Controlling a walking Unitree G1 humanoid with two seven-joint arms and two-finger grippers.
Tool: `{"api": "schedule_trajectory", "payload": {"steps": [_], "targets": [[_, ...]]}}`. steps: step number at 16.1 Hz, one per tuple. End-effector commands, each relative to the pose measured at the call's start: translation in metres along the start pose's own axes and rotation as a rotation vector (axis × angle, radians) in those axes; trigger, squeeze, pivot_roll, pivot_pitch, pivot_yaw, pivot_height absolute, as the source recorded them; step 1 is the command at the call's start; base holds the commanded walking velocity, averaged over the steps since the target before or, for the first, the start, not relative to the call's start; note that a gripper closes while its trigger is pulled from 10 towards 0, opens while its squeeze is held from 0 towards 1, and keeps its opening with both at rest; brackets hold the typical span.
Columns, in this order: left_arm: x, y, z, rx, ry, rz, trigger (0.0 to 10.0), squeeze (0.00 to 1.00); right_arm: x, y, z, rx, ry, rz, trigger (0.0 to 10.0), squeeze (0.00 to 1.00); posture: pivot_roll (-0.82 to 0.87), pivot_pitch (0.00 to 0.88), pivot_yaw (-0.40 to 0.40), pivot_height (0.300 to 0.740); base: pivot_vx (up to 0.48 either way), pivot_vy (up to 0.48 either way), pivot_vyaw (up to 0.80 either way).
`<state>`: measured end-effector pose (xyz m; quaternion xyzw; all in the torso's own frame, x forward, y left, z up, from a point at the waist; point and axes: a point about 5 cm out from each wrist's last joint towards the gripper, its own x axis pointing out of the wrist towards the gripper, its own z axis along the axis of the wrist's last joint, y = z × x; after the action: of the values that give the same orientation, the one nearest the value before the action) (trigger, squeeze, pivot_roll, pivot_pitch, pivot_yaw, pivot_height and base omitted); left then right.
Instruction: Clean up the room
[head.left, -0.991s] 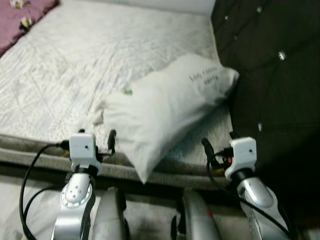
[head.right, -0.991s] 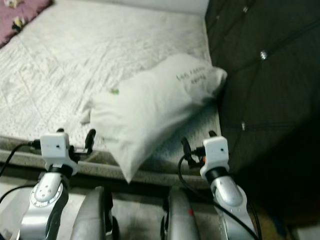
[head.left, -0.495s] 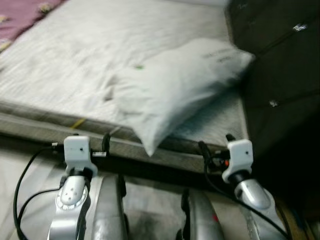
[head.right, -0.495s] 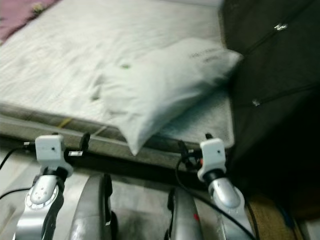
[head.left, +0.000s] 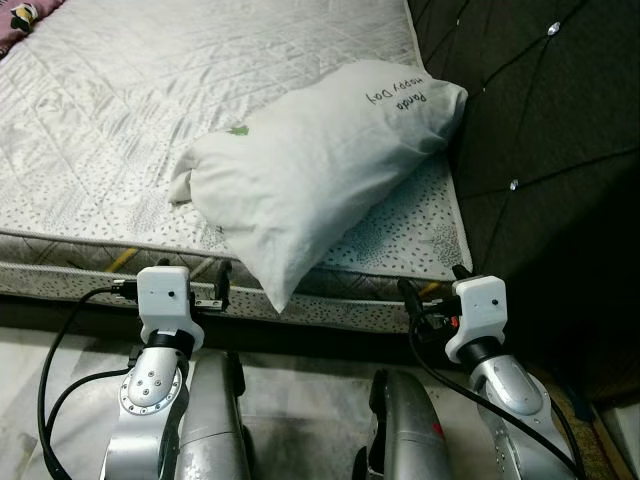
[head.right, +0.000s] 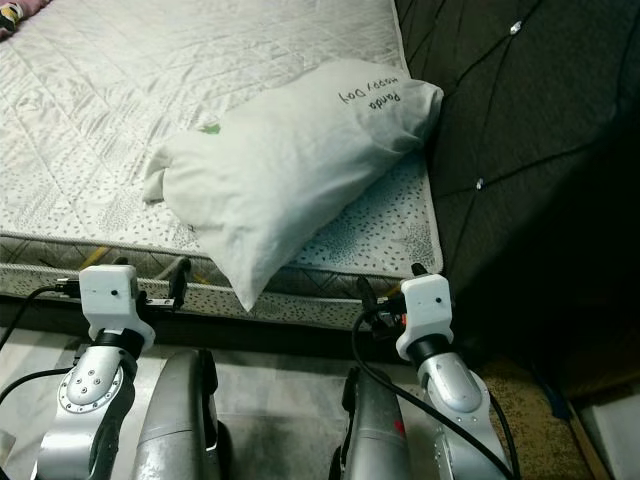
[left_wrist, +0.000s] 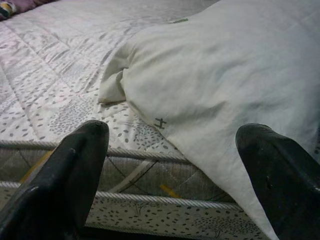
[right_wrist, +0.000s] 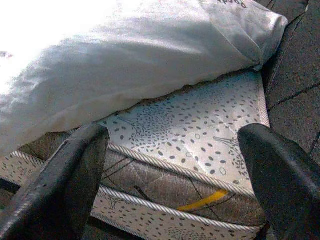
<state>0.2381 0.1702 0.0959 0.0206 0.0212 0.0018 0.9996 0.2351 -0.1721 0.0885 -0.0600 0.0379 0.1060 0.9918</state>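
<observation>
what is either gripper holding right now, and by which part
Nothing is held. The left gripper and right gripper are both open, short of the pillow on the mattress.

Sharp and evenly lit in both eye views, dim toward the dark headboard (head.left: 540, 130). Blown-out glare on the pillow (right_wrist: 65, 30) in the right wrist view. Soft, out-of-focus black fingers (left_wrist: 65, 175) up close.
</observation>
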Motion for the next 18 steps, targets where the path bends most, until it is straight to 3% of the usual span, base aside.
{"api": "schedule_trajectory", "payload": {"steps": [1, 8, 13, 18], "targets": [[0.0, 0.0, 0.004, -0.003, -0.017, 0.0, 10.0, 0.0, 0.0, -0.002, 0.001, 0.003, -0.003, -0.008, 10.0, 0.0, -0.04, 0.116, -0.048, 0.565, 0.296, 0.0, 0.0], [0.001, -0.001, 0.002, -0.005, -0.01, -0.002, 10.0, 0.0, 0.0, -0.003, 0.001, -0.004, -0.004, 0.001, 10.0, 0.0, -0.04, 0.116, -0.053, 0.565, 0.29, 0.0, 0.0], [0.0, 0.002, 0.0, -0.002, 0.008, 0.021, 10.0, 0.0, 0.0, 0.0, 0.001, -0.015, -0.006, 0.024, 10.0, 0.0, -0.04, 0.117, -0.051, 0.565, 0.0, 0.0, 0.0], [-0.008, 0.014, -0.001, 0.033, 0.027, 0.05, 10.0, 0.0, 0.005, 0.012, 0.001, 0.039, 0.043, 0.204, 10.0, 0.0, -0.01, 0.139, -0.054, 0.536, 0.0, 0.0, 0.0]]}}
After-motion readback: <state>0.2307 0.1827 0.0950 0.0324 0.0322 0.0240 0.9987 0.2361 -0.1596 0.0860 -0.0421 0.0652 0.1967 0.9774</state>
